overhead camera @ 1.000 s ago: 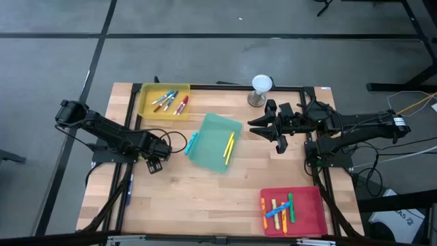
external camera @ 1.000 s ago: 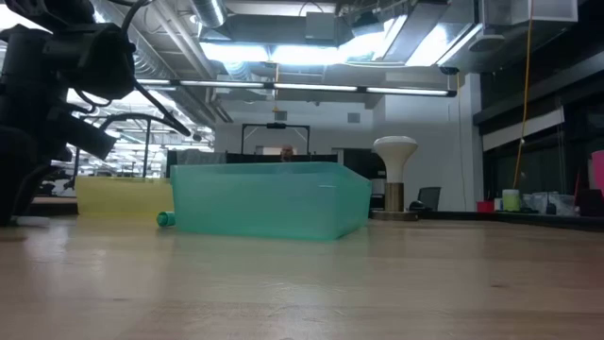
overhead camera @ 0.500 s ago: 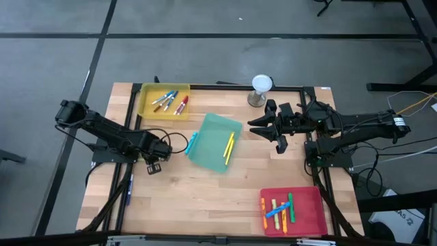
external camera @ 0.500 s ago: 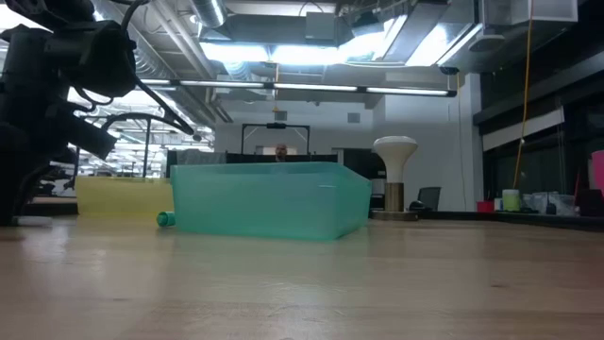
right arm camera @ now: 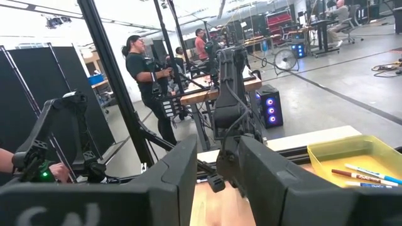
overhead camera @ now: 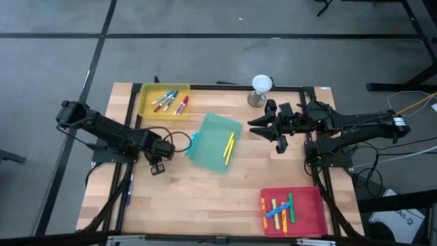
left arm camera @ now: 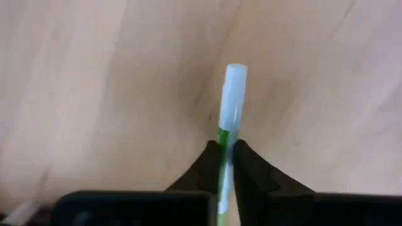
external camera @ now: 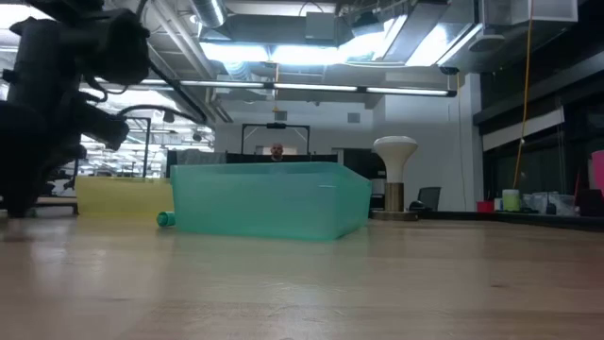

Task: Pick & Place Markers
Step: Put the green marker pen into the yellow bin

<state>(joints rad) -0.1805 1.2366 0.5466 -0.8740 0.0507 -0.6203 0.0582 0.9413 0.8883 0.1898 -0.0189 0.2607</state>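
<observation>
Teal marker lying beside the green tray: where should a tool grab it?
Take the teal marker mid-barrel from straight above, fingers across its width. It lies flat along the green tray wall, so keep the tray-side finger thin; a side approach looks blocked.

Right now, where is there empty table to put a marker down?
The bare wooden table between the flat green tray and the red tray is free. The back edge is crowded: yellow tray, white-topped stand, right gripper.

left tool [left arm camera: 226, 164] now clamped on green marker [left arm camera: 230, 119]
</observation>
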